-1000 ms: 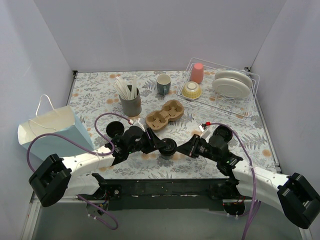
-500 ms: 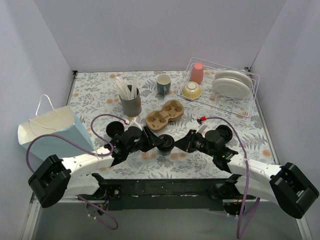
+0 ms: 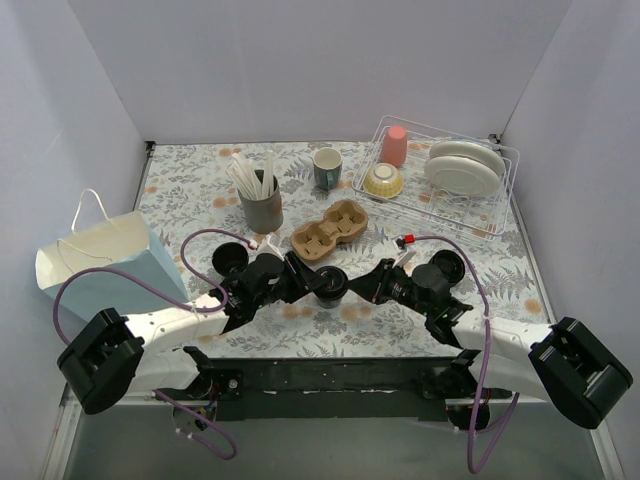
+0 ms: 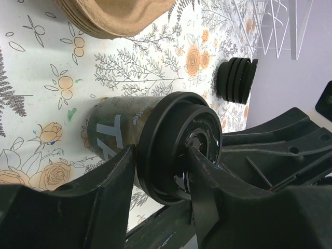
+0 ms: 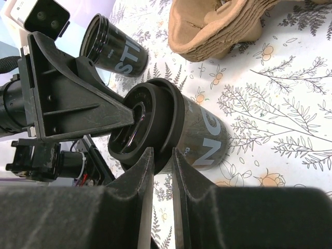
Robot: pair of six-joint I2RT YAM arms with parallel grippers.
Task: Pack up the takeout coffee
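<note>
A black takeout cup [image 3: 332, 284] with a black round lid stands on the flowered table between my two grippers. My left gripper [image 3: 320, 283] is part open around its lid [image 4: 174, 150], one finger on the lid's top and the other under its rim. My right gripper [image 3: 368, 285] comes from the right, its fingers nearly together with the lid's rim [image 5: 155, 129] between the tips [image 5: 163, 151]. A second black cup [image 3: 228, 258], open and without a lid, stands to the left and also shows in the right wrist view [image 5: 111, 49]. A stack of black lids [image 3: 446, 265] lies to the right.
A brown pulp cup carrier [image 3: 330, 228] lies just behind the cup. A pale paper bag [image 3: 100, 262] stands at the left. A grey cup of white straws [image 3: 260, 205], a grey-green mug [image 3: 327, 167] and a wire dish rack [image 3: 495, 215] stand further back.
My right gripper has turned a little at the lidded cup. The cup and my left gripper have shifted slightly away from the near edge.
</note>
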